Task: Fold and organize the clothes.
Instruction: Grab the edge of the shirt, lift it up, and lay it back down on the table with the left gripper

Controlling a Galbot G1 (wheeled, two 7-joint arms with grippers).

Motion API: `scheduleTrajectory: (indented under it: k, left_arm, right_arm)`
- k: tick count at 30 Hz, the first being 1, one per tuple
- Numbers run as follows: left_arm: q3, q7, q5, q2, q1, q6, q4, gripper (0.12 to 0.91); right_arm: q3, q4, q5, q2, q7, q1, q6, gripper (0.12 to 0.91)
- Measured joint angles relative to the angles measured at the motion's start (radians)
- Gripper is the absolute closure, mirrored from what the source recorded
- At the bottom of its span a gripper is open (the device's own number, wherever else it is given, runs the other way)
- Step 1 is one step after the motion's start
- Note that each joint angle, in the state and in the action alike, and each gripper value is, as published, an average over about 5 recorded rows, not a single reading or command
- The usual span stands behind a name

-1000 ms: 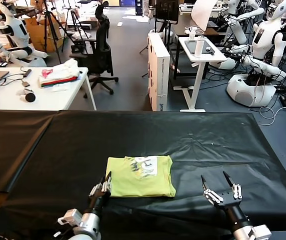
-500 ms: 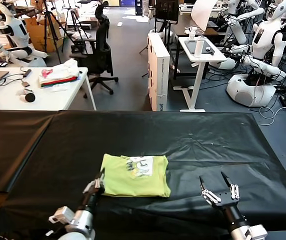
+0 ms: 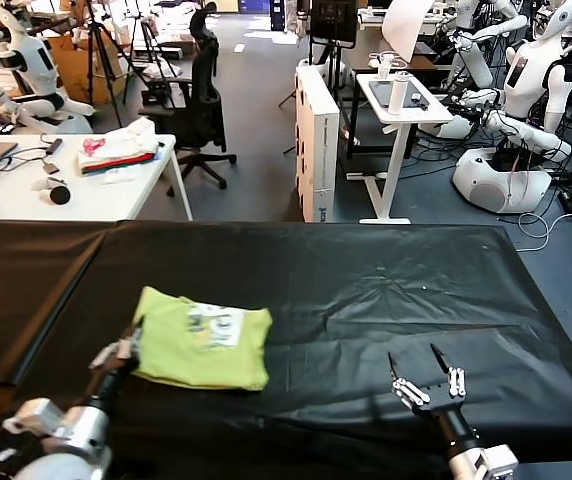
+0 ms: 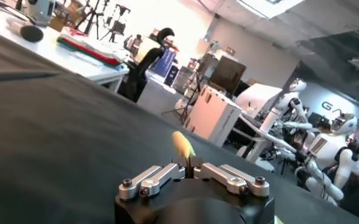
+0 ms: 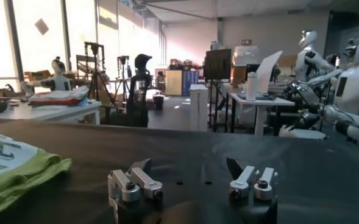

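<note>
From the head view I have the folded lime T-shirt (image 3: 204, 337) lying on the black desk (image 3: 386, 290) toward my eight o'clock, its white print facing up. My left claw (image 3: 131, 343) sits at the shirt's nine o'clock edge, pinched shut on that hem, while my right claw (image 3: 424, 375) hangs at about five o'clock, well apart from the cloth, spread wide and holding nothing. In the left wrist view the claw's tips meet on a sliver of yellow-green fabric (image 4: 183, 146), so I judge the grip thin. In the right wrist view the open tips frame bare desk, with the shirt (image 5: 14, 167) off to the side. My worry: hauling by one hem could peel the top layer and undo the fold, or the thin pinch could slip free. The desk cover's wrinkles could also snag the cloth.
</note>
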Motion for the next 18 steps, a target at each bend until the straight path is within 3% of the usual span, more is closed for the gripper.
scheduleTrajectory:
  k: [5,9,13,18]
  left_arm:
    - [-0.113,-0.052,-0.095,0.075,-0.007,0.05,-0.061,0.853]
    - [-0.127,-0.097,-0.092,0.09,-0.029,0.087,-0.114,0.853]
    - [-0.024,-0.12,-0.014,0.044,-0.053,0.096,-0.122,0.853]
    - [0.219,-0.123,0.127,-0.081,-0.085,0.079,-0.057,0.853]
  right_arm:
    - [-0.016,-0.001,-0.003,0.0,0.003,0.011,-0.004,0.118]
    - [-0.022,0.0,-0.012,0.009,0.003,0.008,-0.004,0.118]
    - [-0.02,0.004,-0.025,0.019,0.003,-0.003,-0.003,0.118]
    - [-0.015,0.01,-0.044,0.032,0.003,-0.021,0.0,0.118]
